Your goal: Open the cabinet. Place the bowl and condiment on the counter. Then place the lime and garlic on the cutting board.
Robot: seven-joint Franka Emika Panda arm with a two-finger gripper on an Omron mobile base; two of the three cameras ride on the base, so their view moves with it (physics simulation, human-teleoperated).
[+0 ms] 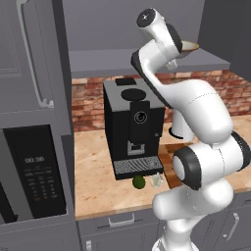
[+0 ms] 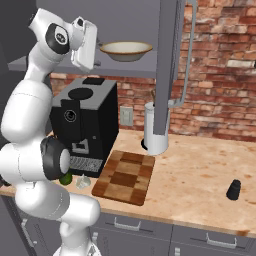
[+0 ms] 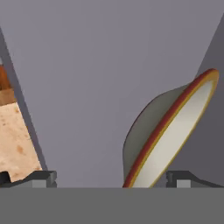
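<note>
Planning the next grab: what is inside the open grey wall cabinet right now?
The wide shallow cream bowl with a tan-brown rim sits on the grey wall cabinet's shelf. The white arm covers the shelf's left part.

Even, flat rendered light, moderately bright, with no glare.

Shadows are soft: a faint one lies under the coffee machine (image 1: pixel 133 128) on the table (image 2: pixel 200 165), and the cabinet (image 1: pixel 147 61) interior is dim. Edges look slightly soft and pixelated; the hand view seems rolled, perhaps sideways, with the bowl (image 3: pixel 170 135) cropped.
</note>
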